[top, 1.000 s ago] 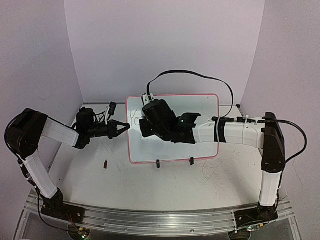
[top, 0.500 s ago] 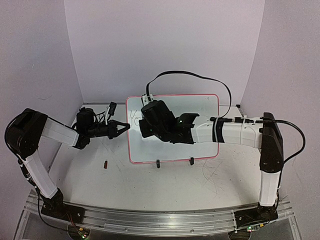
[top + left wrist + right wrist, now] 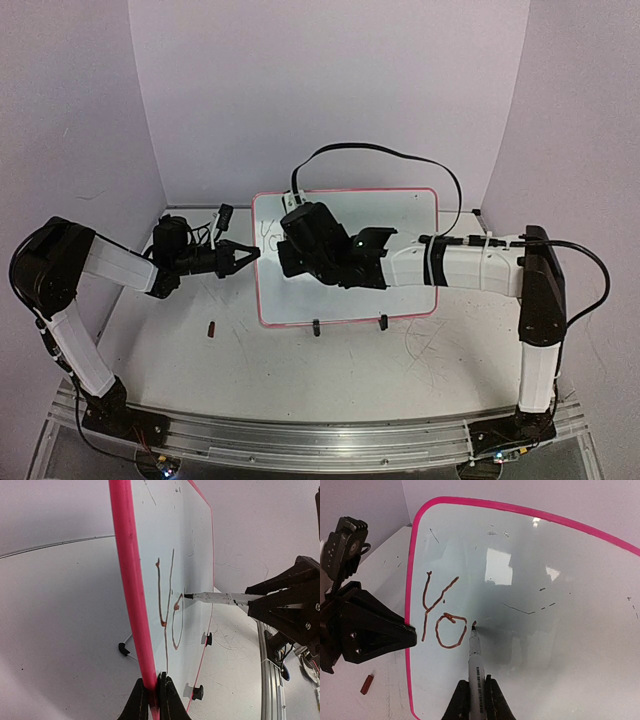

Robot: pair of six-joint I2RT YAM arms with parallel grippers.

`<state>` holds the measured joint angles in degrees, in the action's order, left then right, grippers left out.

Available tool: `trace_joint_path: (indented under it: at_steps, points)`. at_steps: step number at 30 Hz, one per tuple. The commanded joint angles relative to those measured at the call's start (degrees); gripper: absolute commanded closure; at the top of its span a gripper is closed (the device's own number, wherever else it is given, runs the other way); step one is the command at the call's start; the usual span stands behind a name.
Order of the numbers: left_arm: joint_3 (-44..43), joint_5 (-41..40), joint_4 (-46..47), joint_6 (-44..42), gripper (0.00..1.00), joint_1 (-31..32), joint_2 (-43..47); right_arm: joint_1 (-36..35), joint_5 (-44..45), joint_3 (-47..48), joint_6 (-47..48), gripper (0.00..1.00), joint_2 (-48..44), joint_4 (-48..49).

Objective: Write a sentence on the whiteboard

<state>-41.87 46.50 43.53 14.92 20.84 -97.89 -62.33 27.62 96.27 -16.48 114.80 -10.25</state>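
Two arms reach in from the near table edge. Small dark red piece [image 3: 212,327] lies loose on the scratched tabletop [image 3: 350,385], on the near side of the left gripper [image 3: 154,692]. Whiteboard [image 3: 410,210] stands on edge mid-table on two black clip feet [image 3: 316,326], writing face toward the arms. Left gripper pinched tight on the pink frame at the board's left edge. Right gripper [image 3: 476,692] clamped around a marker [image 3: 473,655], tip meeting the white face just right of the "o". Sentence [image 3: 442,616] is only two letters, "Yo", reddish-brown in the wrist views, at the board's upper left. Black cable [image 3: 380,150] arcs above the board against the back wall.
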Motion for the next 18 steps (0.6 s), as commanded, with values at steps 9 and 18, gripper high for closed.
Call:
trace_joint_path:
  at_steps: [9,18]
  points:
    - [-0.4,-1.9,-0.3,-4.0,1.00,0.7,1.3,0.1,0.3,0.6,-2.0,1.00,0.1,-0.8]
    - [-0.4,-1.9,-0.2,-4.2,1.00,0.7,1.3,0.1,-0.4,-0.2,-2.7,1.00,-0.1,-1.1]
